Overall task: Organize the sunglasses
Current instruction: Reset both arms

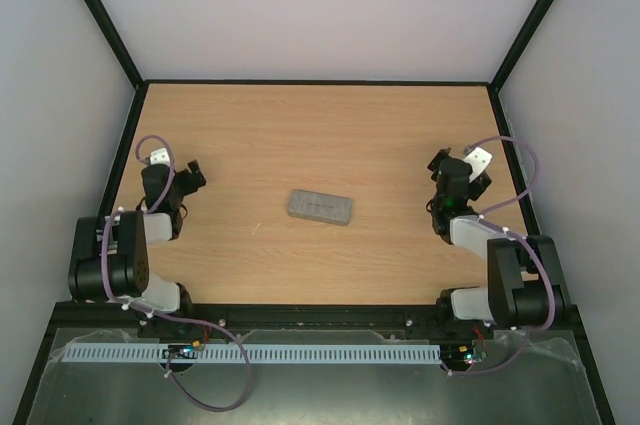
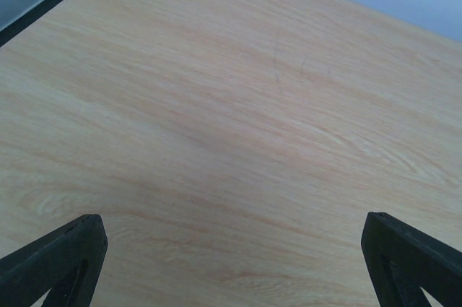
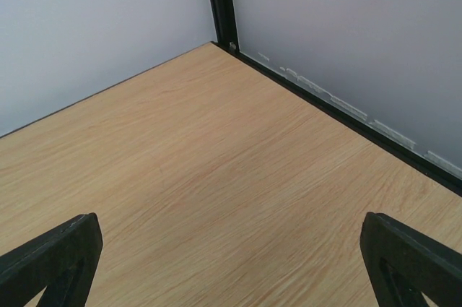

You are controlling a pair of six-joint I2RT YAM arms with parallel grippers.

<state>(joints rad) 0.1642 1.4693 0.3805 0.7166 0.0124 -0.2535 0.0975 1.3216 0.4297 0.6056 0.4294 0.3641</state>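
One smooth, pale wood-grain bench [image 1: 300, 125] is flanked by two black hands, the left hand [image 1: 190, 177] and the right hand [image 1: 441, 161], both spread wide and empty, one grey textured rectangular case [image 1: 320, 207] is laid mid-bench, and the sunglasses' whereabouts cannot be told.
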